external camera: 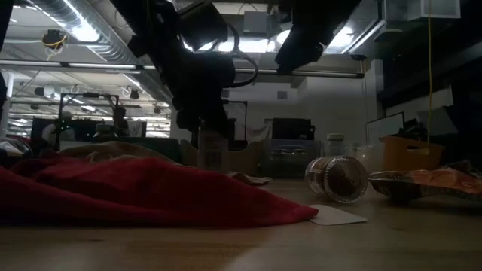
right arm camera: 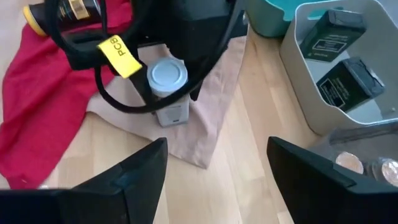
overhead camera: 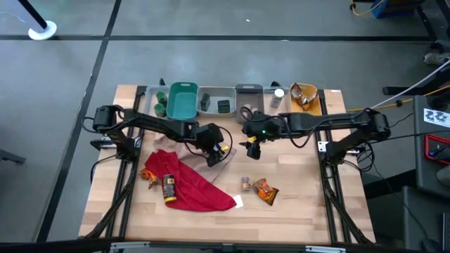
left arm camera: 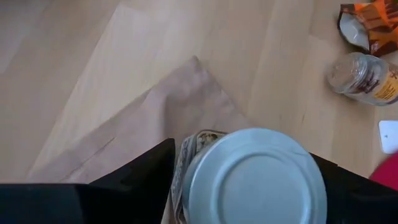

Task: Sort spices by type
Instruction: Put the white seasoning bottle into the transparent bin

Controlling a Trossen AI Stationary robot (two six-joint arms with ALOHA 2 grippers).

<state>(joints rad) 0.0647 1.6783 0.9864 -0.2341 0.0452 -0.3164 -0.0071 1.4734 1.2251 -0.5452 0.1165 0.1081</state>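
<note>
A white-capped spice jar (right arm camera: 168,93) stands upright on the tan cloth (right arm camera: 205,118), beside the red cloth (overhead camera: 190,186). My left gripper (overhead camera: 212,153) reaches down over it, open; its two dark fingers stand close on either side of the jar (left arm camera: 255,180). Whether they touch it does not show. My right gripper (overhead camera: 253,149) hangs open in the air above the table's middle, a little to the jar's right, with nothing between its fingers (right arm camera: 143,180). A yellow-capped bottle (overhead camera: 169,188) lies on the red cloth.
A small jar on its side (overhead camera: 245,183) and an orange packet (overhead camera: 266,190) lie right of the red cloth. Along the far edge stand a teal bin (overhead camera: 181,100), a grey bin (right arm camera: 298,62) with dark boxes (right arm camera: 351,78), a dark grey bin (overhead camera: 247,98) and a yellow bin (overhead camera: 304,97).
</note>
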